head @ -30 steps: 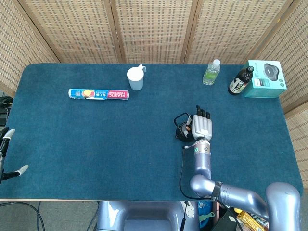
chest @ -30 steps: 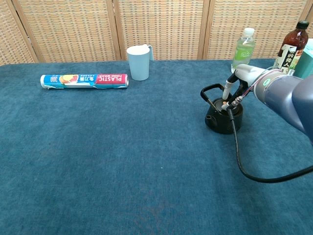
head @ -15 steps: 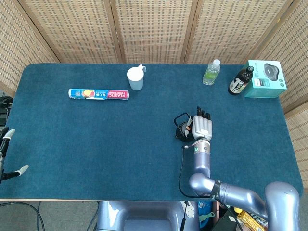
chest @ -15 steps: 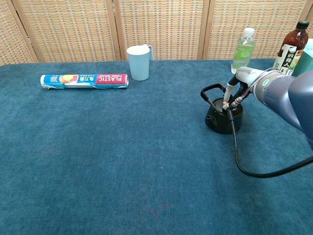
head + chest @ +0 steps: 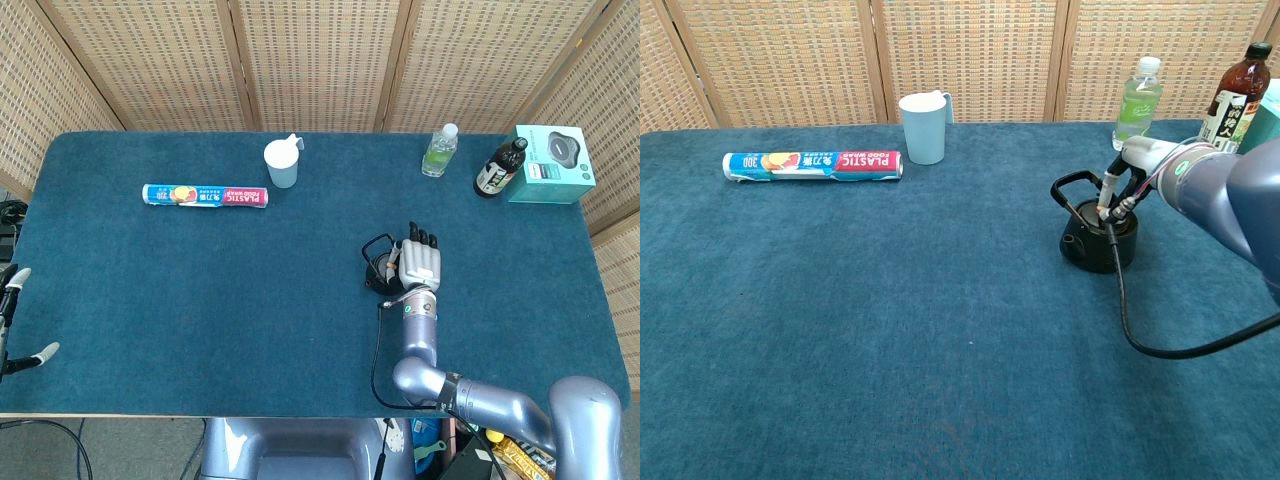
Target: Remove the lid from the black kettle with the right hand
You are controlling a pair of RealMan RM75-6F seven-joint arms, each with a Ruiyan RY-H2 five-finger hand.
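The black kettle (image 5: 379,271) (image 5: 1093,243) stands on the blue table right of centre, its loop handle pointing left. Its lid (image 5: 1104,224) sits on the kettle's top. My right hand (image 5: 419,262) (image 5: 1127,177) reaches down from the right and above, and its fingertips (image 5: 1104,203) pinch the small knob on the lid. In the head view the hand covers most of the kettle's right side. My left hand (image 5: 12,318) hangs off the table's left edge, fingers apart, holding nothing.
A white cup (image 5: 282,164) and a plastic-wrap roll (image 5: 205,196) lie at the back left. A clear bottle (image 5: 439,150), a dark bottle (image 5: 499,168) and a teal box (image 5: 553,164) stand at the back right. A black cable (image 5: 1140,330) trails from the right wrist.
The right hand's fingers have drawn a little closer together on the lid knob. The kettle and lid have stayed where they were.
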